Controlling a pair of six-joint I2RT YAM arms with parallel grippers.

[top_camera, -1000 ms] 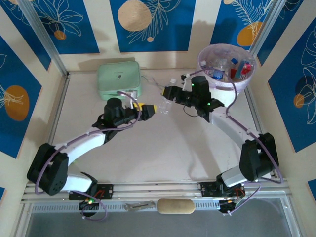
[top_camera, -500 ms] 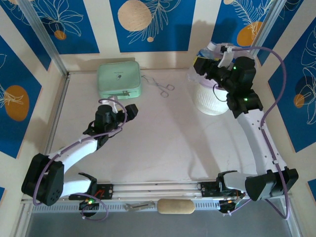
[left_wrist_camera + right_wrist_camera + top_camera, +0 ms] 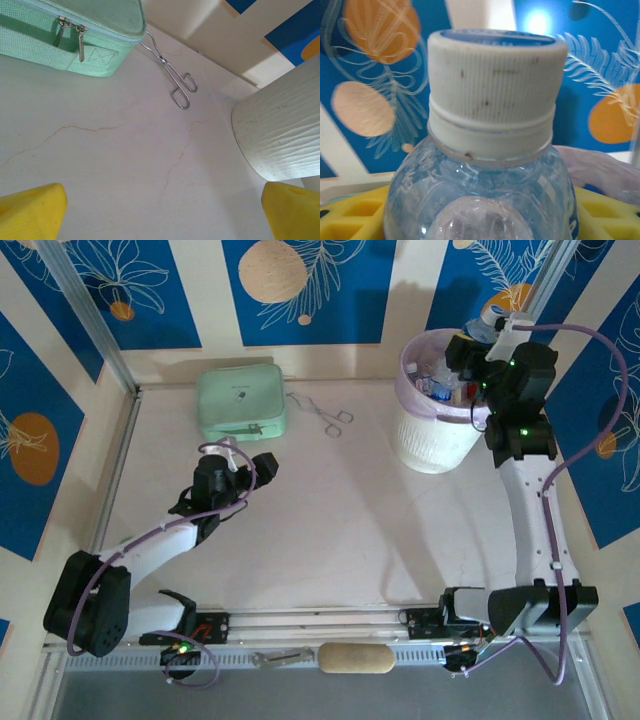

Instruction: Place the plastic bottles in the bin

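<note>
- Plastic bottles, small and clear with blue labels, lie heaped in the bin, a tall round white slatted basket lined with a pale lilac bag, at the far right of the white table in the top view; one more clear bottle sits clamped in the right gripper, raised over the bin's far right rim; the left gripper hangs low over the left middle of the table, well apart from the bin, jaws spread wide with nothing between them; a mint-green rectangular zip case lies at the far left, and steel scissor-handled tongs lie just beside its right edge.
- Left wrist view: the two yellow fingertips stand at the lower corners, far apart, with bare table between them; the zip case fills the upper left, two zip pulls hanging on its side; the tongs lie flat with their tips at the case's corner and their loops pointing toward the bin; the bin's white ribbed wall rises at the right.
- Right wrist view: the clear bottle stands upright and very close, its ribbed white cap on top; yellow gridded pads press its shoulders from both sides; the lilac bag shows behind it at the right.
</note>
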